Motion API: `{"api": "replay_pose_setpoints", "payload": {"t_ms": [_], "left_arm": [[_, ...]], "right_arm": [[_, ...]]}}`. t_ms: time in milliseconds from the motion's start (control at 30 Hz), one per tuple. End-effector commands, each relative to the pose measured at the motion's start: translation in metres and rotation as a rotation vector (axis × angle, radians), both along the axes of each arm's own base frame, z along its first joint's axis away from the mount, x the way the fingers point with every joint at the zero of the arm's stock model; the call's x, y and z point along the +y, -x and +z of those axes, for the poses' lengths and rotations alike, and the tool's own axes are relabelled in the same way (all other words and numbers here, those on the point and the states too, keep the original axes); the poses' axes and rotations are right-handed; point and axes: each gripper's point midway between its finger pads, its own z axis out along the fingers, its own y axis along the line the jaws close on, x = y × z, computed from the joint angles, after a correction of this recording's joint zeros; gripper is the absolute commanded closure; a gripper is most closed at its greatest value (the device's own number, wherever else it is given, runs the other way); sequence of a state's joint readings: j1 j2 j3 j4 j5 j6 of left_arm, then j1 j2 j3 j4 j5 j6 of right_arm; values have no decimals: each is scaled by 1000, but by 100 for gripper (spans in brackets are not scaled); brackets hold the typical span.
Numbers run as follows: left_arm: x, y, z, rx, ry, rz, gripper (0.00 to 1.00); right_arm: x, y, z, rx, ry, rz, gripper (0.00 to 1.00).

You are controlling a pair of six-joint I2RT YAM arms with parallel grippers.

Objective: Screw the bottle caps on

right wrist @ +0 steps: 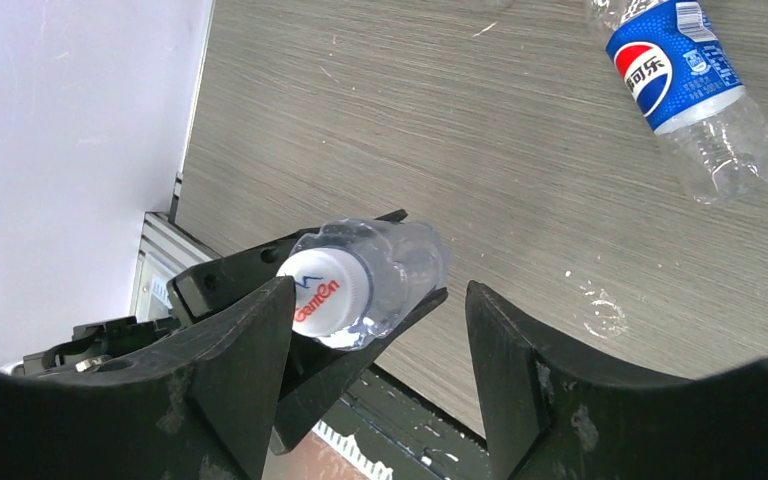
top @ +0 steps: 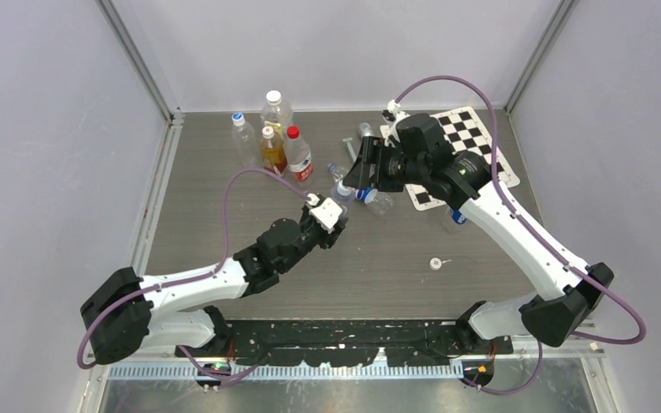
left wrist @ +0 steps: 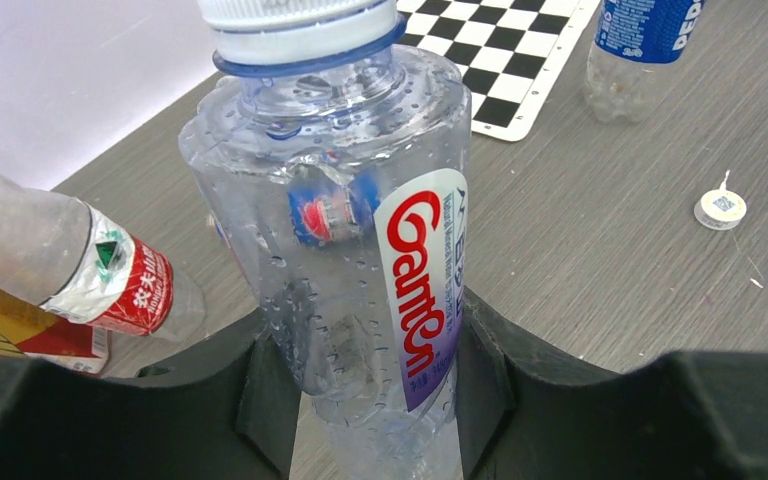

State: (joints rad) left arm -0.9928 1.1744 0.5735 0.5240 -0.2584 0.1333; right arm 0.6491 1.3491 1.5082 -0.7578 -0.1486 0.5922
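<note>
The left jaws are closed on a clear bottle (left wrist: 360, 260) with red letters on its label. They grip it low on its body, one finger on each side. I cannot tell if its bottom touches the bench (left wrist: 600, 280). A white cap (right wrist: 322, 290) sits on top of this bottle. The right jaws are open, with one finger on each side of that cap. The cap is very close to one finger, and there is a wide gap to the other. A Pepsi bottle (right wrist: 690, 90) lies on its side on the bench, near the held one. Another blue-label bottle (top: 454, 215) stands just beside the checkered board (top: 460, 138), partly hidden under the right arm (top: 516, 232). A small round white object (top: 435, 263) lies alone on the bench, well apart from the bottles. At the back stand a blue-capped bottle (top: 243, 133), a big bottle (top: 275, 107), an amber bottle (top: 271, 148) and a red-capped bottle (top: 298, 157), all close together.
</note>
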Motion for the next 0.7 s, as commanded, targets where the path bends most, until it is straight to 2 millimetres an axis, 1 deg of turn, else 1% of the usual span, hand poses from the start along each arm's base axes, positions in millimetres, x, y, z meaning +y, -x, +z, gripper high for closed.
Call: {"api": "replay_pose_setpoints", "payload": {"t_ms": [0, 100, 267, 367, 433, 467, 500, 533, 567, 600, 633, 667], "left_arm": [[-13, 0, 24, -13, 98, -36, 100], [-16, 1, 25, -5, 100, -47, 100], [-16, 1, 23, 12, 88, -44, 100], [-16, 1, 25, 18, 92, -40, 100], [-16, 1, 25, 24, 93, -39, 100], [-16, 1, 26, 26, 96, -37, 99], [-15, 1, 26, 27, 95, -35, 96], [-14, 0, 27, 25, 94, -30, 91], [-13, 0, 26, 26, 91, -25, 84], [-12, -1, 27, 24, 88, -17, 76], [-10, -1, 26, 22, 83, -10, 68], [-8, -1, 26, 21, 81, -4, 59]], "right_arm": [[13, -7, 14, -96, -22, 42, 32], [19, -6, 10, -101, -3, 63, 36], [27, -1, 6, -105, 15, 91, 39], [26, 0, 1, -101, 47, 92, 43], [26, 1, -2, -101, 66, 94, 48], [26, 1, -4, -100, 75, 95, 55], [25, 2, -5, -95, 81, 98, 59], [24, 2, -7, -94, 91, 94, 71], [21, 2, -6, -101, 99, 91, 76], [17, 2, -8, -98, 118, 81, 86], [15, 2, -6, -111, 129, 79, 94], [8, 1, -7, -110, 153, 62, 96]]}}
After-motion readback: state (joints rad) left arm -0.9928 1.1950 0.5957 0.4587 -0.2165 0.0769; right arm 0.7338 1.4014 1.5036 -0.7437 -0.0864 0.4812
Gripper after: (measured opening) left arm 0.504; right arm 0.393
